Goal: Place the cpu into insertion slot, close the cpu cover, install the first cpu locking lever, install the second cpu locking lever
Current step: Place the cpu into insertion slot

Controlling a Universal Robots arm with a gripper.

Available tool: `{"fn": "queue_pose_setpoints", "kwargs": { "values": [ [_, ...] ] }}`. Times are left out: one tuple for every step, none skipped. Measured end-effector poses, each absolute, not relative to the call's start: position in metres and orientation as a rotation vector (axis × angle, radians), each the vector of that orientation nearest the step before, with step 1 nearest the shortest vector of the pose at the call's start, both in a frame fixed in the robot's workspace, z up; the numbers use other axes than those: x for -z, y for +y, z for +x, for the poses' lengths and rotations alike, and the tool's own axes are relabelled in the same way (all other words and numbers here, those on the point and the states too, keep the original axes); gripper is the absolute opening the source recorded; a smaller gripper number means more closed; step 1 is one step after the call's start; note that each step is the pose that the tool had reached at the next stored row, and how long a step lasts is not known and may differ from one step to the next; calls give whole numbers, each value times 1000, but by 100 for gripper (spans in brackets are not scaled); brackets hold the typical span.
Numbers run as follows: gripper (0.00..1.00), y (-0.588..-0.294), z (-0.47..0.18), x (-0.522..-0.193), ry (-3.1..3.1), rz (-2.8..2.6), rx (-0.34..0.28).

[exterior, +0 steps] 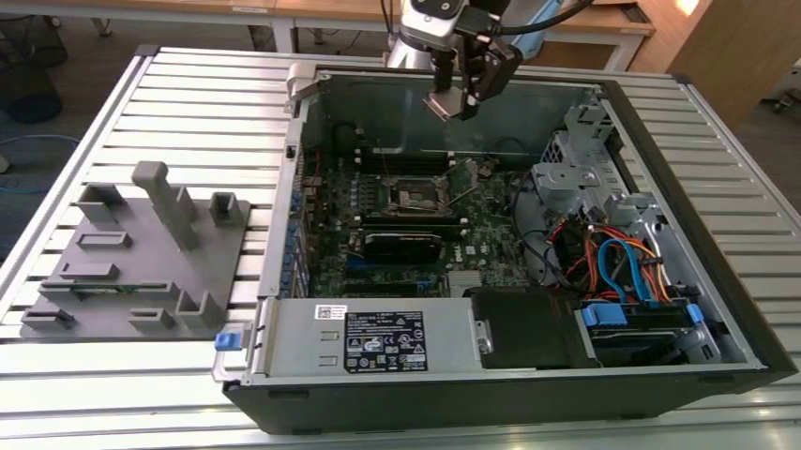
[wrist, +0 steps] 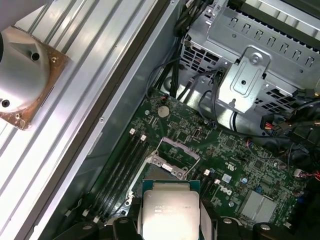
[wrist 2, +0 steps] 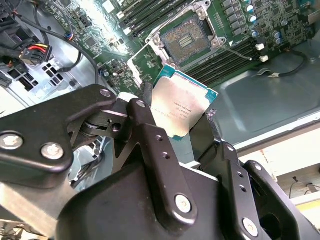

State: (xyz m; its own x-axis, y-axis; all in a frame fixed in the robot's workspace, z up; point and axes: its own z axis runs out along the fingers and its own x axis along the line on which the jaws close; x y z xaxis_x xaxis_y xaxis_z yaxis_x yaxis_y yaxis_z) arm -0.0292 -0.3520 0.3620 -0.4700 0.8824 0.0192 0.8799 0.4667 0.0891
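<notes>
My gripper (exterior: pixel 457 101) pinches the cpu (wrist 2: pixel 182 107) by its edges, well above the insertion slot (wrist 2: pixel 184 40); a tilted, off-centre descent could damage that slot.

We see an open computer case (exterior: pixel 526 398) lying on a slatted metal table (exterior: pixel 188 103), toward the table's edge at the exterior view's right. A grey moulded fixture (exterior: pixel 138 272) sits near the opposite edge. Inside the case we find a labelled power supply (exterior: pixel 375 339), blue and orange cables (exterior: pixel 622 267) and a silvery drive cage (wrist: pixel 250 75).
</notes>
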Motion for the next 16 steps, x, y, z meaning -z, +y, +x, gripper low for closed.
{"fn": "queue_pose_setpoints", "kwargs": {
  "values": [
    [54, -352, -29, -362, 2662, 1606, -134],
    [54, -352, -29, -362, 2659, 1611, -134],
    [54, -352, -29, -362, 2656, 1616, -134],
    [54, -352, -29, -362, 2653, 1620, -134],
    [54, -352, -29, -362, 2650, 1624, -134],
    [54, -352, -29, -362, 2648, 1628, -134],
    [54, -352, -29, -362, 2645, 1632, -134],
    [54, -352, -29, -362, 2642, 1637, -134],
    [54, -352, -29, -362, 2640, 1641, -134],
    [54, -352, -29, -362, 2637, 1644, -134],
    [54, -352, -29, -362, 2634, 1649, -133],
    [54, -352, -29, -362, 2632, 1653, -134],
    [54, -352, -29, -362, 2629, 1656, -133],
    [54, -352, -29, -362, 2626, 1661, -133],
    [54, -352, -29, -362, 2624, 1665, -133],
    [54, -352, -29, -362, 2621, 1668, -133]
  ]
}}
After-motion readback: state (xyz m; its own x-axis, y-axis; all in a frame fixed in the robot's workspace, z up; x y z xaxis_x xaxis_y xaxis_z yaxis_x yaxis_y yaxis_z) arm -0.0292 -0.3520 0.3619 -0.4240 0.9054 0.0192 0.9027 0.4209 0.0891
